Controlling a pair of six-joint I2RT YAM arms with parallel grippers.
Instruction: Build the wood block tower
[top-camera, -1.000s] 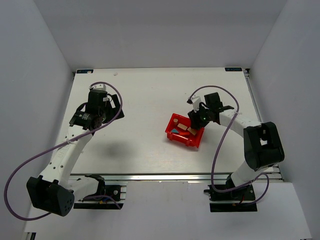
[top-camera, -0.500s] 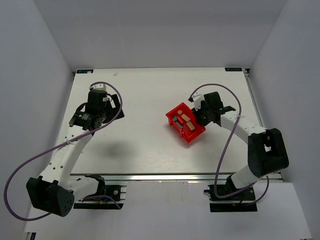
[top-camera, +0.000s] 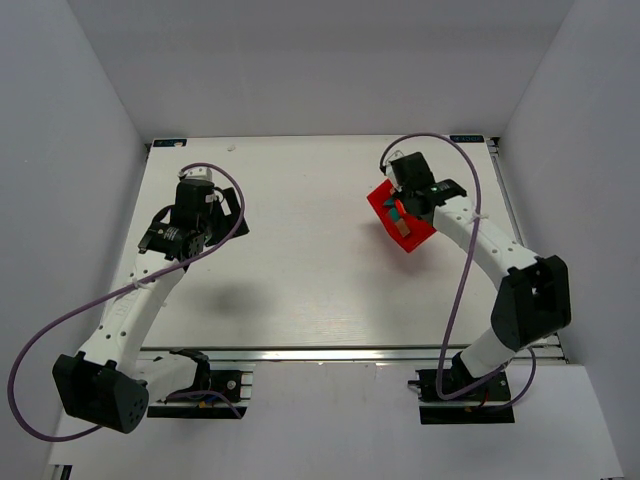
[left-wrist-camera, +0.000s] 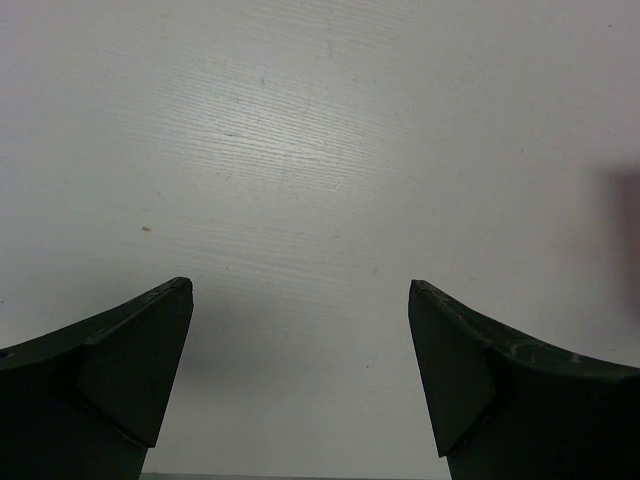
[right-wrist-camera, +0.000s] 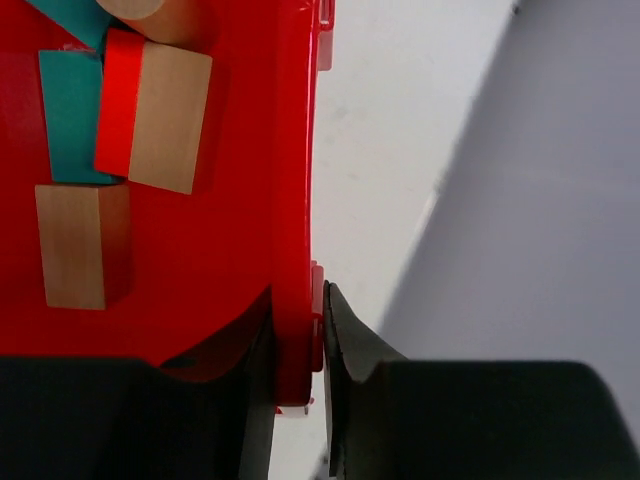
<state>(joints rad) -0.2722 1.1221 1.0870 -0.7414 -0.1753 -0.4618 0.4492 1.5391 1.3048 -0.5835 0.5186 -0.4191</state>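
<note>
Swung toward the desk's (top-camera: 300, 250) far right corner, red bin (top-camera: 414, 238) tilts, right gripper (right-wrist-camera: 299, 332) pinching its wall; wood blocks (right-wrist-camera: 165, 118) inside look light, stiff, so take them by flat sides. Left gripper (left-wrist-camera: 300, 300) spread wide.

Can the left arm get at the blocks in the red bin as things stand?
Probably not. The red bin is held tilted at the far right of the table, the right gripper shut on its wall, with the blocks inside. The left gripper stands open far across on the left.
</note>
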